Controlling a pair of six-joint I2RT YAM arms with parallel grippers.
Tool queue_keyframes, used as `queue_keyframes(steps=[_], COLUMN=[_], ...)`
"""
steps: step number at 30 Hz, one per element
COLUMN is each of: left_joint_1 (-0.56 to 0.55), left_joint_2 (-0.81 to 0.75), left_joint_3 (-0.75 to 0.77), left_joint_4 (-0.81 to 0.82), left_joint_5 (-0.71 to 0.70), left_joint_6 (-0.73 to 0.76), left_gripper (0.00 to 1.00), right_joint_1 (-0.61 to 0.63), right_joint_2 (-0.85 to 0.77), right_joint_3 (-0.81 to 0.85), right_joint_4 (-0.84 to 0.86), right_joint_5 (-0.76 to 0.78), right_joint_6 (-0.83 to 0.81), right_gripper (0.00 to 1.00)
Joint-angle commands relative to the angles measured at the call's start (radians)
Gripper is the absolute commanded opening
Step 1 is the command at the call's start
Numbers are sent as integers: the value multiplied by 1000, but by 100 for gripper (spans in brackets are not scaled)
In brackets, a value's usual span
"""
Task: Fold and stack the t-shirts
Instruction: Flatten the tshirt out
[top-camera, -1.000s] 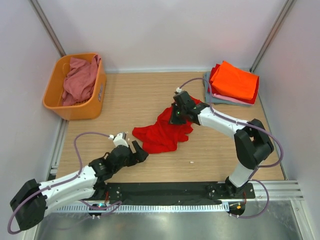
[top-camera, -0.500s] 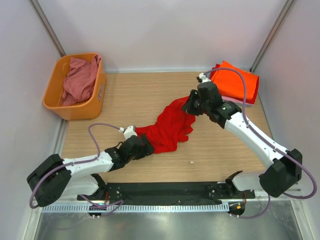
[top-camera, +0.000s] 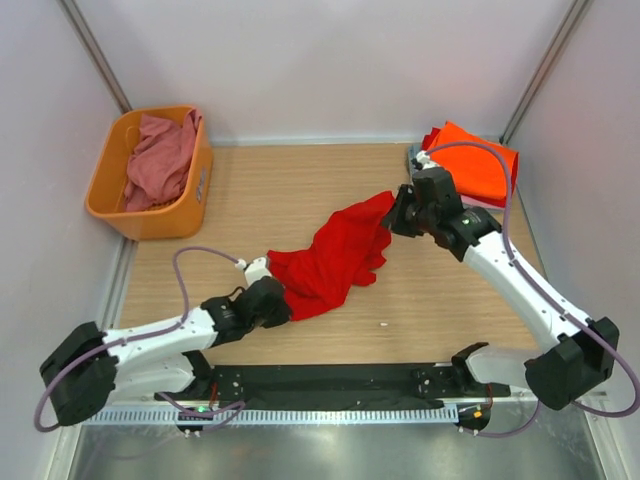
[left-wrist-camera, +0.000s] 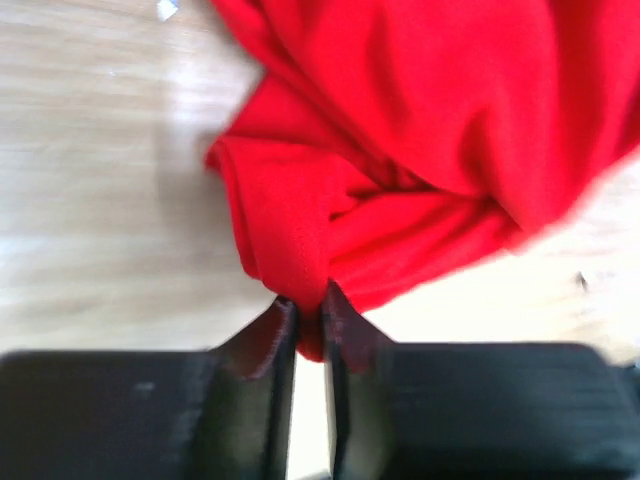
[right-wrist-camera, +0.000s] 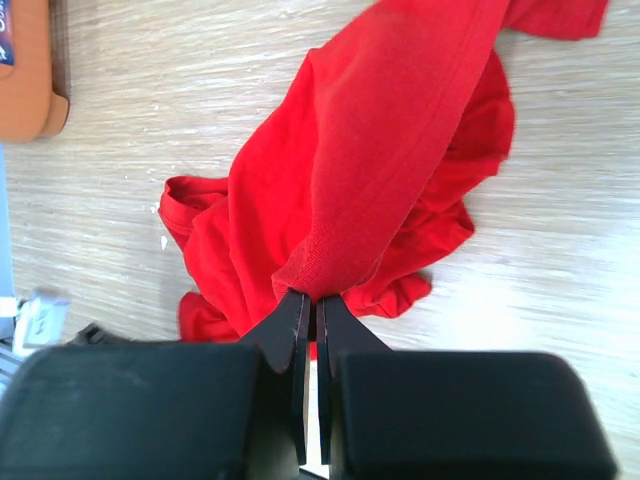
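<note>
A bright red t-shirt (top-camera: 335, 255) lies crumpled and stretched across the middle of the wooden table. My left gripper (top-camera: 278, 298) is shut on its lower left corner; in the left wrist view the red cloth (left-wrist-camera: 400, 150) is pinched between the gripper (left-wrist-camera: 310, 305). My right gripper (top-camera: 392, 218) is shut on the shirt's upper right edge and holds it lifted; the right wrist view shows the gripper (right-wrist-camera: 312, 305) clamped on a fold of the red t-shirt (right-wrist-camera: 380, 170). Folded t-shirts, orange (top-camera: 480, 160) on top, are stacked at the back right. A dusty rose t-shirt (top-camera: 160, 155) fills the basket.
An orange plastic basket (top-camera: 150, 215) stands at the back left by the wall. White walls enclose the table on three sides. A black rail (top-camera: 340, 385) with the arm bases runs along the near edge. A small white speck (top-camera: 384, 324) lies on the wood.
My left gripper reached the shirt's lower left corner and closed on it. My right gripper pulled the upper edge up and to the right, stretching the shirt.
</note>
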Motion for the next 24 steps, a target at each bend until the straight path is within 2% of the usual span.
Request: queue_keyframes(steps=[1,5,8,9,11,16,20,24], left_joint_1=[-34,-36,-36,-36,-36,-36,-36,-36], left_joint_2=[-157,-367,-464,-478,-503,-526,-530,-501], left_joint_3=[61,170,276,304,391,621,797,997], left_joint_4=[-275,-555,-710,-745,-830,-935,-906,-903], left_joint_5=[-97,-162,-198,-216,-233,-285,-258,-213], left_joint_6=[6,24,41,45,62,139,333,493], left_gripper=[13,9,5,0,0,0,0,0], right_joint_1=[-17,-20,-19,-19,-19,-19,-19,-19], right_joint_2=[-72,-131,-174,-184,-207,-331,-454,-591], right_joint_3=[75,152,205,219,259,334,405,448], right_joint_4=[-50,-110,-161,-187,-216,-311,-342,-305], right_joint_5=[8,8,8,40,45,81,74,25], right_joint_6=[-33,-33,-27,-27,-19,-2,3,-62], right_gripper=[2,1,2,1,1,2,1,2])
